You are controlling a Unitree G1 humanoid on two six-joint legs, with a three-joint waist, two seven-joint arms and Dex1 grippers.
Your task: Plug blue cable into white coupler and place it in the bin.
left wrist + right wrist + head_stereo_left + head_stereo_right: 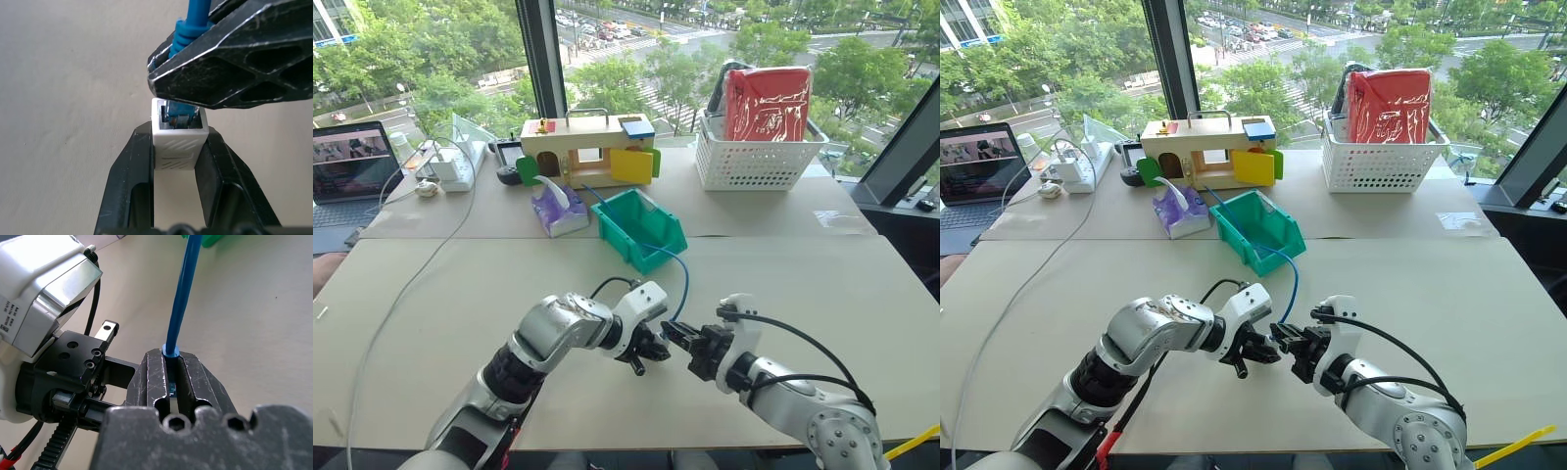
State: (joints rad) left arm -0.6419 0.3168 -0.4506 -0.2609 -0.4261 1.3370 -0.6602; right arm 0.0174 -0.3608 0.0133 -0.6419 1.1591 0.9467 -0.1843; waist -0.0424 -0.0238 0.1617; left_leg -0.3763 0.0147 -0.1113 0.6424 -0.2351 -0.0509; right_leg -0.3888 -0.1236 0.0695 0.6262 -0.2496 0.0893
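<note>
The left gripper (177, 147) clamps the ribbed white plastic coupler (178, 144); the right gripper (175, 374), touching its socket, pinches the thin blue cable (182, 298). No legible writing.

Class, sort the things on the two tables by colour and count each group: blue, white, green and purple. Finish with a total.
Blue: 1, the blue cable.
White: 3, the white coupler, the basket, the power strip.
Green: 1, the bin.
Purple: 1, the tissue pack.
Total: 6
</note>
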